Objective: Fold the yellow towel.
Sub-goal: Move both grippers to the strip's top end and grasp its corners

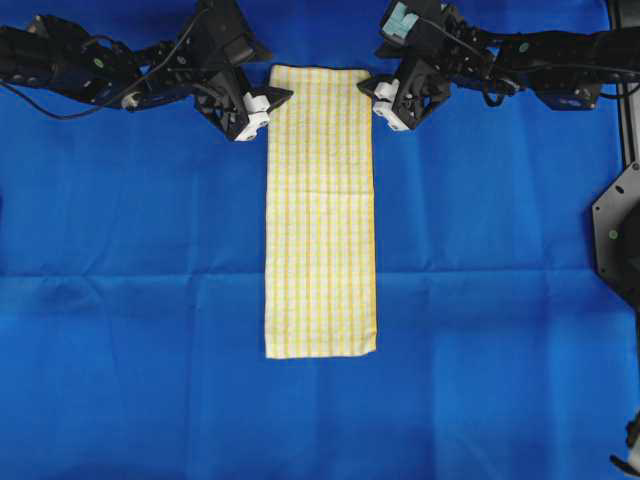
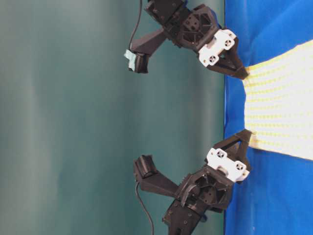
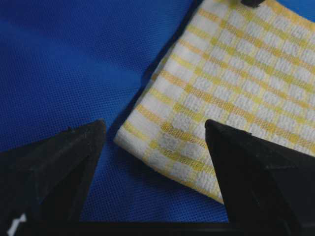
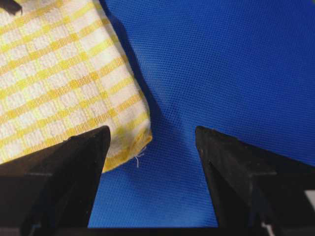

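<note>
From overhead, the yellow towel (image 1: 321, 210) lies as a long strip on the blue cloth (image 1: 130, 300), full length visible only there. Each wrist view shows one far corner between spread, empty jaws. The left gripper (image 1: 268, 105) and right gripper (image 1: 378, 100) flank these corners, angled down.

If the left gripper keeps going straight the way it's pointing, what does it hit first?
Most likely the near corner of the yellow towel, which lies between the open jaws of the left gripper. Height above it is unclear.

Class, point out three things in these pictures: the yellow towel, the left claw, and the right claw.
yellow towel (image 1: 320, 215): overhead view, middle of the cloth.
left claw (image 1: 272, 106): overhead view, between its fingertips.
right claw (image 1: 374, 96): overhead view, between its fingertips.
</note>
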